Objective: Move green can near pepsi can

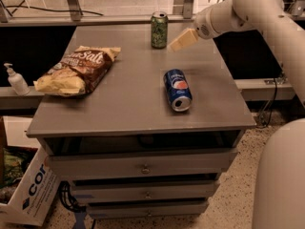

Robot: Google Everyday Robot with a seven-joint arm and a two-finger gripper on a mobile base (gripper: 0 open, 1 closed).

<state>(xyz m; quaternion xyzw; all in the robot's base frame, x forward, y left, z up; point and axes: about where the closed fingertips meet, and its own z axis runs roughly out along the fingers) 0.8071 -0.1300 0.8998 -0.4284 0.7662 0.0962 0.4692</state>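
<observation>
The pepsi can [177, 89] lies on its side mid-bench [128, 111], with a chip bag [76, 70] to its left. Farther back, the green can [159, 30] stands upright near the rear edge. The gripper [182, 40] hovers just right of it; I cannot tell how far open it is.

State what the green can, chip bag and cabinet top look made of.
The green can: likely metal, silver rim shows. The chip bag: crinkled glossy film, probably plastic. The cabinet top: smooth matte grey, metal or laminate. The gripper hangs beside the green can.
</observation>
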